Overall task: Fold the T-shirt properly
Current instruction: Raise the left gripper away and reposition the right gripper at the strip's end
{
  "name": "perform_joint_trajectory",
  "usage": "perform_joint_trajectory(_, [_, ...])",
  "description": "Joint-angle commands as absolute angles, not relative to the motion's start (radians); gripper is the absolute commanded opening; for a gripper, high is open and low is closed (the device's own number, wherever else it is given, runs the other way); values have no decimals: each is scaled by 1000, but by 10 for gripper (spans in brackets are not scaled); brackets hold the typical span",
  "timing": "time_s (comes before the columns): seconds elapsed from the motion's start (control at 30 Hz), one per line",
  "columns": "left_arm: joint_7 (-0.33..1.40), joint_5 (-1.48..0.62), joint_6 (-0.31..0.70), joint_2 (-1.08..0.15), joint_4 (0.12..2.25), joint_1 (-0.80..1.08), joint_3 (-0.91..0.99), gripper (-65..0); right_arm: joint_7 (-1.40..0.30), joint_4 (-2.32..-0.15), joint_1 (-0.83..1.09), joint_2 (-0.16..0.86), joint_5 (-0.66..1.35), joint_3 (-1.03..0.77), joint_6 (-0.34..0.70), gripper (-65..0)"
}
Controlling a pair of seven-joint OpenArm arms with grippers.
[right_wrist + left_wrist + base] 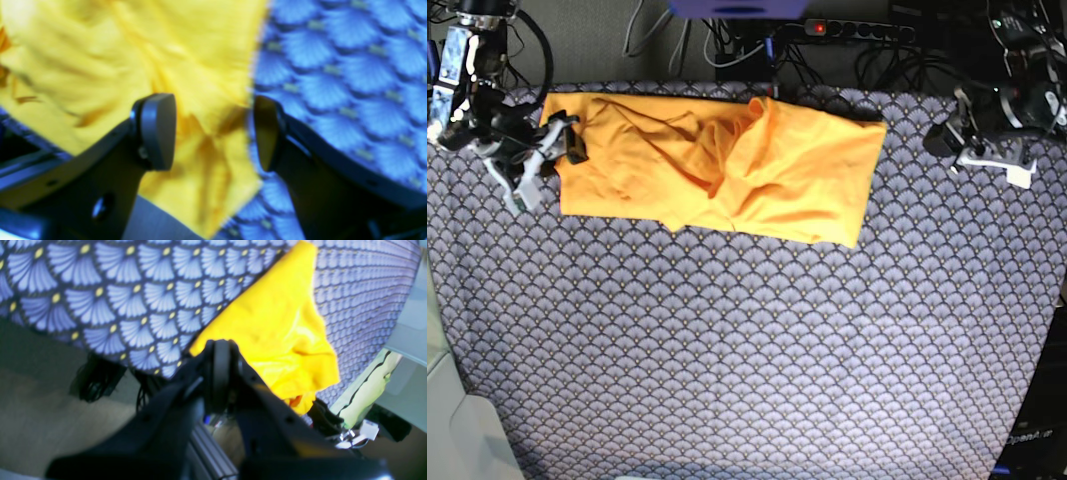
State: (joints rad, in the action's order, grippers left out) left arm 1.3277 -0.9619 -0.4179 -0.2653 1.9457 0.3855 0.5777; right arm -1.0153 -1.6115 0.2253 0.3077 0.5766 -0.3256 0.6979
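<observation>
The yellow-orange T-shirt lies along the far side of the table as a wide, rumpled band with creases in its middle. In the base view my right gripper sits at the shirt's left edge. The right wrist view shows this gripper open, its pads wide apart over the T-shirt hem without pinching it. My left gripper hovers near the table's far right corner, a little beyond the shirt's right end. In the left wrist view it is shut and empty, with the T-shirt beyond it.
A blue-grey tablecloth with a fan pattern covers the table. A power strip and cables run behind the far edge. A pale object stands off the table's near left corner.
</observation>
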Motion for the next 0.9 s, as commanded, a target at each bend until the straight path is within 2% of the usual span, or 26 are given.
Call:
perform_joint_trajectory(0.0, [1323, -978, -414, -277, 1960, 383, 581, -650, -998, -1627, 219, 323, 590, -328, 698, -274])
perform_joint_trajectory(0.4, [1322, -977, -414, -278, 1960, 400, 584, -650, -998, -1627, 229, 302, 588, -326, 698, -279])
perform_joint_trajectory(0.53, [1325, -977, -414, -278, 1960, 400, 585, -650, -998, -1627, 229, 303, 588, -326, 698, -318])
perform_joint_trajectory(0.87, [1319, -977, -414, -278, 1960, 412, 585, -650, -1000, -1624, 231, 338, 587, -380, 698, -322])
